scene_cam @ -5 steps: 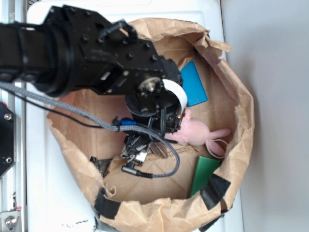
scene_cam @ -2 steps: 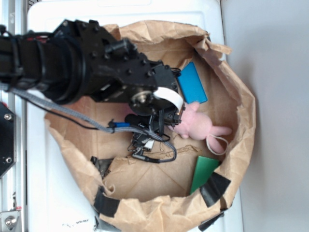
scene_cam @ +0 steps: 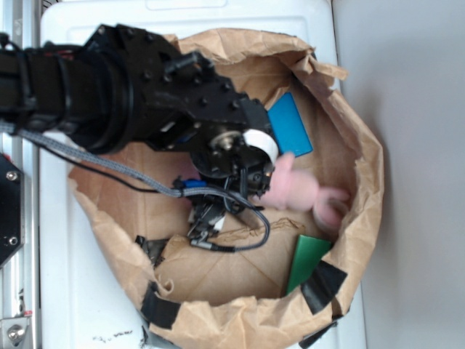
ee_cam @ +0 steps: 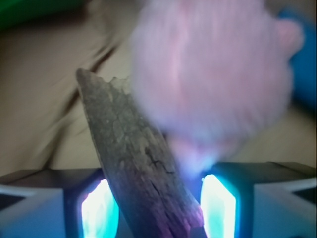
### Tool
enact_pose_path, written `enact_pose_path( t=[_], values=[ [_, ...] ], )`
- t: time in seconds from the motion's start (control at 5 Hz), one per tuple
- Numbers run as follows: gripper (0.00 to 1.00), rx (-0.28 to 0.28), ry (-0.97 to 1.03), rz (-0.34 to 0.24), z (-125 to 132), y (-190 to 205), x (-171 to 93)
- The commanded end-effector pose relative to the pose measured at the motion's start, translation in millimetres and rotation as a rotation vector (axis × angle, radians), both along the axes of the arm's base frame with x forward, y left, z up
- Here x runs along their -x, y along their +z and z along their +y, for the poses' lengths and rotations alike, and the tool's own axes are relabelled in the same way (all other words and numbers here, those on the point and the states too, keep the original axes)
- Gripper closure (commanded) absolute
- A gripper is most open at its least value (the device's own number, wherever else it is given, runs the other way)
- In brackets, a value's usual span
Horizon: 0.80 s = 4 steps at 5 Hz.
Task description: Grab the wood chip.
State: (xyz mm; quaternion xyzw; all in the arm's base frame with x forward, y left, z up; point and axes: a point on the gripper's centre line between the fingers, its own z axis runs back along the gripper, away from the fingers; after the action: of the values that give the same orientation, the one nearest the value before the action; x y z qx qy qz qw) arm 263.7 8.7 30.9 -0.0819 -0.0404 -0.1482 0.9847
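Wood chip (ee_cam: 141, 168) between tool (ee_cam: 158, 208) fingers in wrist view, hidden in exterior

A white counter (scene_cam: 87, 291) fills the exterior view under even, bright light. Its moulded edge runs along the top. To the right lies a plain pale grey surface (scene_cam: 414, 174), meeting the counter in a straight line. At the far left stands a metal rail (scene_cam: 25, 240) with a bolt near the bottom, and a black bracket (scene_cam: 9, 211) beside it. The wrist view shows a wood chip between the fingers, a blurred pink plush toy, blurred tan and a cyan glow low down.
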Motion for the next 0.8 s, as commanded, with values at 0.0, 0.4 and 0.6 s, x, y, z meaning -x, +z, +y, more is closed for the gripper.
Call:
enact_pose_path(
  t=[0.0,0.4,0.6],
  values=[
    [1.00,0.112,0.045,-0.040,-4,98,-15],
    [1.00,0.180,0.015,-0.089,6,130,-6],
    [1.00,0.184,0.030,-0.089,9,132,-13]
  ],
)
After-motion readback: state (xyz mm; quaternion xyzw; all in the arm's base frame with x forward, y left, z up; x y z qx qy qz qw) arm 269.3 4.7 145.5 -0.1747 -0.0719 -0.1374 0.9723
